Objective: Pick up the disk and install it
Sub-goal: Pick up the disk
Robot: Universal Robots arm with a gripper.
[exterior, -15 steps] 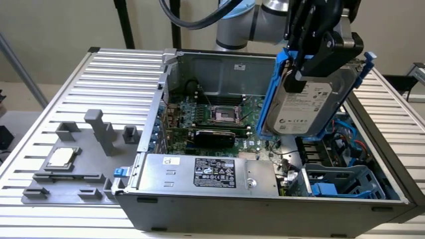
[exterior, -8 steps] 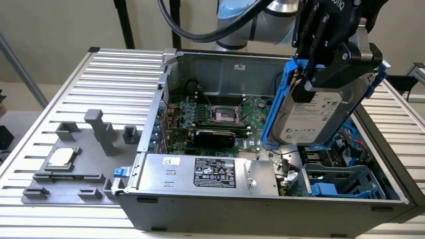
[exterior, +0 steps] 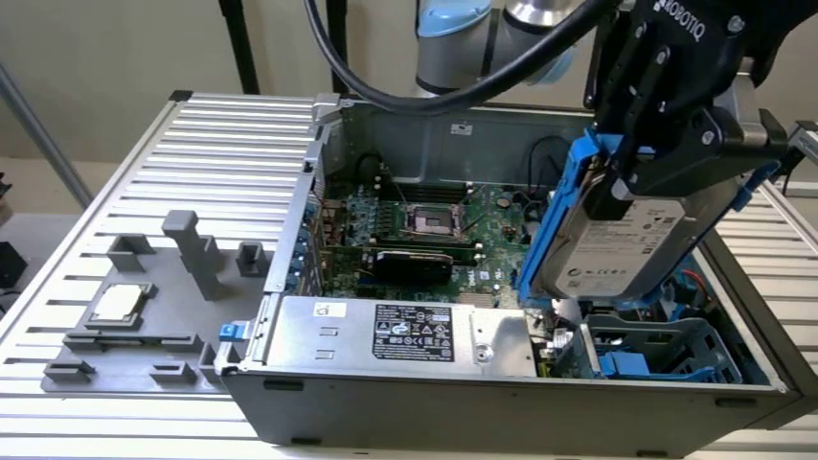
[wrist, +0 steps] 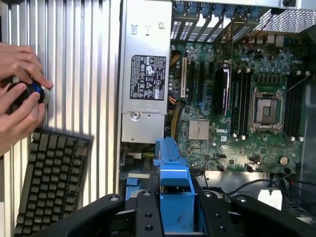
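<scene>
Exterior view. Grips the disk [exterior: 626, 244] near its upper end with the tool [exterior: 635, 172], clamped across the blue rails. Carries it in the air at about two to three o'clock, standing nearly on edge, leaning a little, white label facing out. Hangs over the open computer case [exterior: 511, 407], above the drive cage [exterior: 677, 350] at four o'clock, apart from it and not yet seated. Sits well clear of the motherboard [exterior: 422, 220] at centre and the power supply [exterior: 383, 335] at six o'clock. Reads as mid-install. Calls for squaring the rails to the cage slot and a slow, straight approach, so that no rail catches a cage wall. Wants a firm hold too, since a grip so high on a long body may let the low end swing.

Wrist view. Looks past black fingers [wrist: 148, 216] set either side of a blue rail [wrist: 173, 192], onto the motherboard and power supply beyond. Takes in a person's hands [wrist: 19, 98] on a small round controller [wrist: 30, 93], with a keyboard [wrist: 49, 182] just beside them on the ribbed bench [wrist: 98, 74] next to the case.
</scene>
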